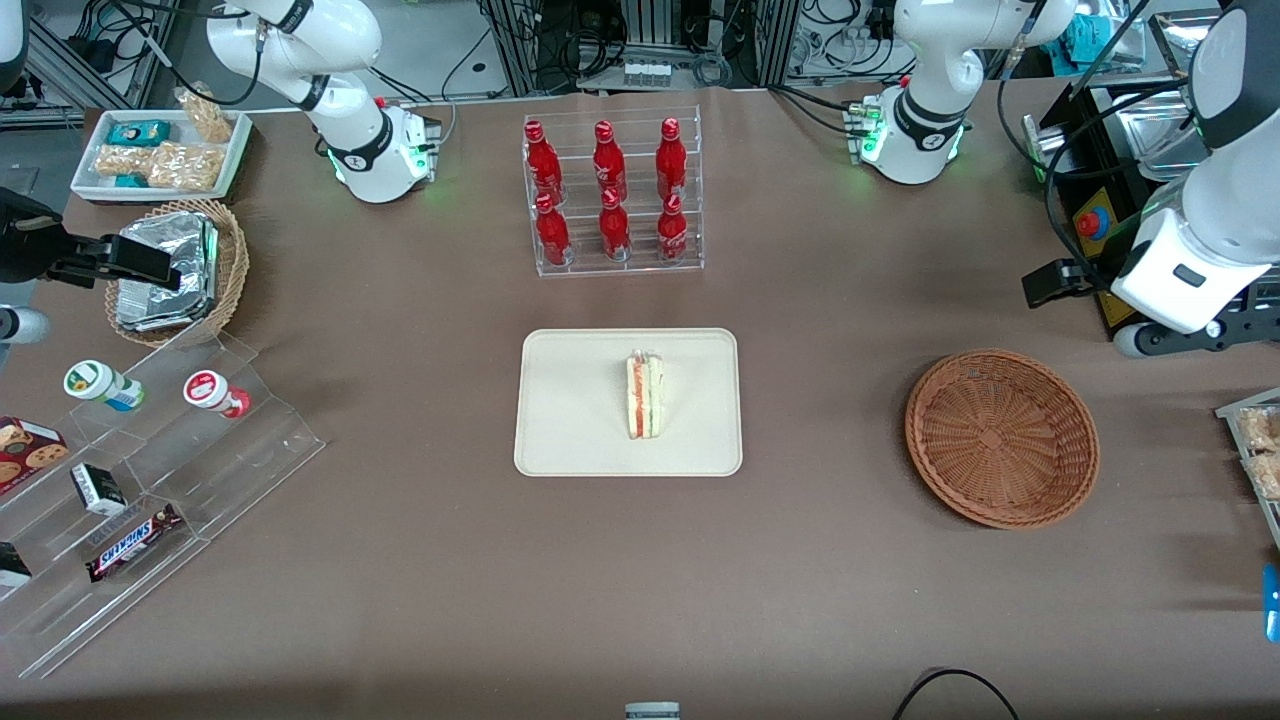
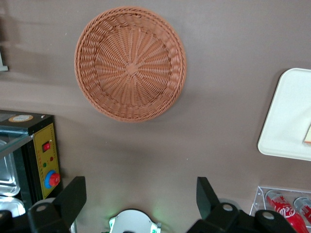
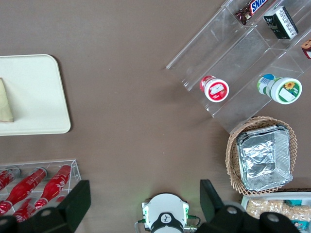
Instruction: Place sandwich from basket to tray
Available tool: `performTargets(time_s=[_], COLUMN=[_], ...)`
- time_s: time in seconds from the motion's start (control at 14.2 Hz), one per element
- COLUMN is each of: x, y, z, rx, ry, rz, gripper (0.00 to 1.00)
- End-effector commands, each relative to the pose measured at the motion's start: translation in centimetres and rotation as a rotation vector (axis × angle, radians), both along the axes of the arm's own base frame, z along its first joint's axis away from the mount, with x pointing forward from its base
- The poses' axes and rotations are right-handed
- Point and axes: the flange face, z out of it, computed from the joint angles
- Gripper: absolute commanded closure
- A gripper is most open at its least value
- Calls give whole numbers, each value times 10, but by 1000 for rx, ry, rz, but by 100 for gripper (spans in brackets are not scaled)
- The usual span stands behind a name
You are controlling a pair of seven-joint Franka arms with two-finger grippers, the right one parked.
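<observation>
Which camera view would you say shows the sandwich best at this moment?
The front view: the whole sandwich stands on the tray, filling layers visible. Both wrist views catch only an edge of it. The open gripper is above the table beside the empty basket.
</observation>
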Motion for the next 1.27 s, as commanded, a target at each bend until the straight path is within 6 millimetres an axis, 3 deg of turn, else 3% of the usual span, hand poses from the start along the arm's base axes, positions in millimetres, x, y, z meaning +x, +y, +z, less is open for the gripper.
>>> performTargets(time_s=[0.0, 0.63, 0.99, 1.2], x=[2, 8, 16, 20], y=[-12, -14, -13, -15], z=[7, 2, 8, -1], rx=[-10, -52, -62, -60], ry=[-20, -15, -86, -73], rz=[-10, -6, -15, -5], gripper=[0, 0, 0, 0])
